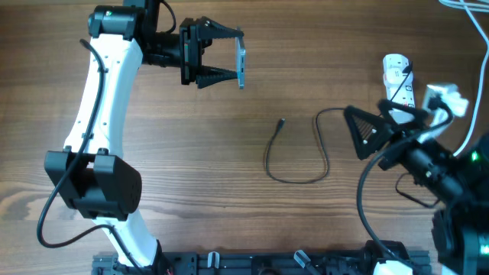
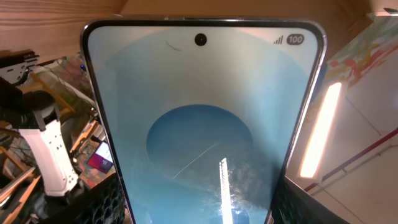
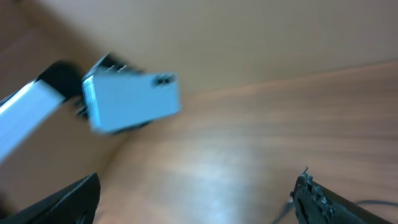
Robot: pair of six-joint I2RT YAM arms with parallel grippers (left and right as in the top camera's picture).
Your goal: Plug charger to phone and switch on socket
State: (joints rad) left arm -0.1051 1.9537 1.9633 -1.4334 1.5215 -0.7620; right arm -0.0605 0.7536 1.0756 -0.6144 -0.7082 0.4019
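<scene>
Phone screen fills left wrist; overhead: edge-on in left tool.

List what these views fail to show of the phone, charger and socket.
- phone port: left wrist view, cut off at bottom edge; overhead, edge-on in left end effector, too small.
- socket switch: overhead, too small, partly under right arm.
- charger connector: overhead, too small; right wrist blurred.

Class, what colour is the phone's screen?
The phone screen is light blue with a darker blue disc; left wrist view shows it best.
</scene>
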